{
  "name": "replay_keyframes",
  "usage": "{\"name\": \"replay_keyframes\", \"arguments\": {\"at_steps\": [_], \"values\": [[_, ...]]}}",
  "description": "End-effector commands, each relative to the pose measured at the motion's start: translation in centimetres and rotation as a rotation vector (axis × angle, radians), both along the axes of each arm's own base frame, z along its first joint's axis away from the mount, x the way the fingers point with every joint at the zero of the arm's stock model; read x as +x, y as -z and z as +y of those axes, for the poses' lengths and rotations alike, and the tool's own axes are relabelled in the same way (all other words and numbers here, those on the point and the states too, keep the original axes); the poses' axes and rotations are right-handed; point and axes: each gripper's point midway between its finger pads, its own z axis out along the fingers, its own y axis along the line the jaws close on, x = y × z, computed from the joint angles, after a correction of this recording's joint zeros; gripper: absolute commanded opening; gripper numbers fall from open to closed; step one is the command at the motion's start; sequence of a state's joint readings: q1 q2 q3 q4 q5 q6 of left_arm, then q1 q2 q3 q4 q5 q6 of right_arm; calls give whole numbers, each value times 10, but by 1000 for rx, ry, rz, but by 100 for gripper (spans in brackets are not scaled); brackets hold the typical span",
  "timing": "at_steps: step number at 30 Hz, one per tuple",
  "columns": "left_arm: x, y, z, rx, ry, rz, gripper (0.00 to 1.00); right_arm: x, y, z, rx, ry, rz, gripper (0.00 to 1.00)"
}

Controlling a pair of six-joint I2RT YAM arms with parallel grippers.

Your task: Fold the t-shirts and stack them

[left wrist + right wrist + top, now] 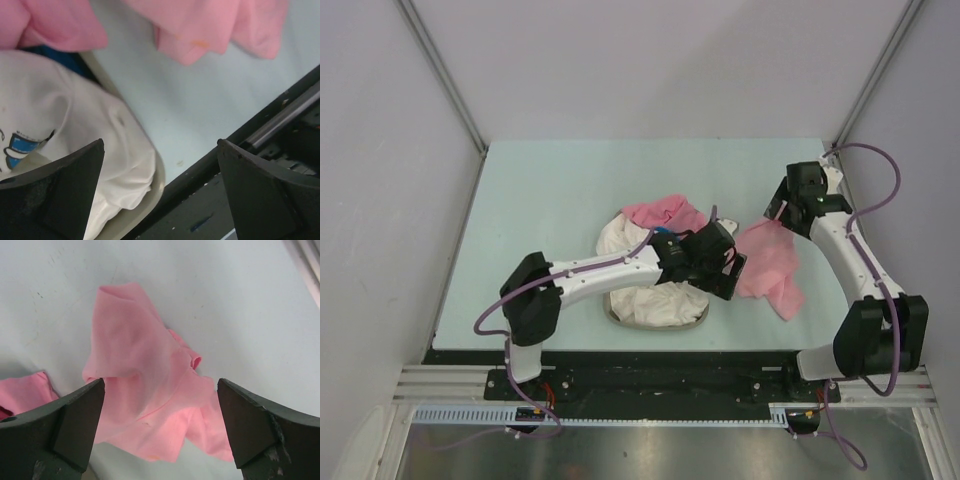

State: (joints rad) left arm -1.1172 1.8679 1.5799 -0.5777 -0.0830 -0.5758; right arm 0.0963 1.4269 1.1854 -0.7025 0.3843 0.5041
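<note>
Near the centre of the pale table (pixel 540 200): a shallow beige tray (pixel 616 316). Holds a heaped white t-shirt (pixel 655 300) with a small blue print. Carries on its far side a first pink t-shirt (pixel 665 213), draped over the white cloth.

Just right of that heap: left gripper (pixel 722 265). Hovers above the tray's near right rim, fingers spread wide, released, grasping nothing; hard to tell whether it brushes the white cloth.

Further right, apart from the tray: a second pink t-shirt (pixel 772 268). Lies crumpled on the bare table, unfolded, its far end drawn up into a peak.

Over that peak: right gripper (pixel 775 214). Stands with jaws wide apart in its own wrist view, let go, pinching nothing; looks down on the pink cloth spread below between the two fingers.
</note>
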Motion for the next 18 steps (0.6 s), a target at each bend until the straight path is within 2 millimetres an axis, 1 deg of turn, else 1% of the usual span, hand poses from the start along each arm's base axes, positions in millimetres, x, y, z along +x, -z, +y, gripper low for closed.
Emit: {"name": "replay_keyframes", "arguments": {"at_steps": [1,3,4,5,9,10,12,14,15,16,18], "values": [[1,29,24,107,-53,25,99,-8,-29,-10,1,46,-83,100],[1,39,26,128,-55,32,99,-8,-28,-7,19,38,-82,100],[0,49,26,148,-51,44,99,-10,-27,-6,24,36,-78,100],[0,54,24,157,-47,51,99,-10,-27,-5,30,33,-80,100],[0,68,19,170,-32,68,94,-14,-26,2,60,10,-91,100],[0,70,17,167,-24,72,90,-15,-26,3,61,8,-92,100],[2,79,17,178,-21,82,86,-17,-26,7,70,-6,-91,100],[3,87,20,192,-21,99,79,-19,-28,10,72,-14,-98,100],[3,96,21,206,-16,116,76,-20,-28,10,70,-19,-97,100],[5,101,26,221,-25,122,68,-20,-28,12,72,-23,-99,100],[6,108,33,238,-34,133,56,-21,-31,13,74,-27,-110,100]]}}
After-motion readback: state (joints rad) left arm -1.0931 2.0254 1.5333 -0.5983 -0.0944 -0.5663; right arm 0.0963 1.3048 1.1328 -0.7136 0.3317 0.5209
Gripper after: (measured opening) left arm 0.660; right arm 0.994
